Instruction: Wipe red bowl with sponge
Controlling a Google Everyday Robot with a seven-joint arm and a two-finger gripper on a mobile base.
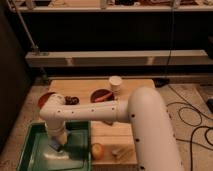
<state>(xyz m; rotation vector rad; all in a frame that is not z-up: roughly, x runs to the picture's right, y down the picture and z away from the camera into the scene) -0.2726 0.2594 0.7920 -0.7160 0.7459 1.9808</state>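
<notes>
The red bowl point(44, 99) sits at the table's left edge, partly hidden behind my white arm point(100, 111). The arm reaches left across the table and bends down into a green tub point(30, 150). My gripper point(55, 146) is low inside the tub, at a small pale blue-grey block that looks like the sponge point(52, 145). The gripper is below and in front of the red bowl, well apart from it. The wrist hides the grip.
A darker maroon bowl point(102, 95) and a white cup point(116, 84) stand at the back of the wooden table point(107, 135). A dark small object point(71, 100) lies beside the red bowl. An orange round fruit point(97, 150) and a pale item point(120, 151) lie near the front edge. Cables point(192, 125) run on the floor to the right.
</notes>
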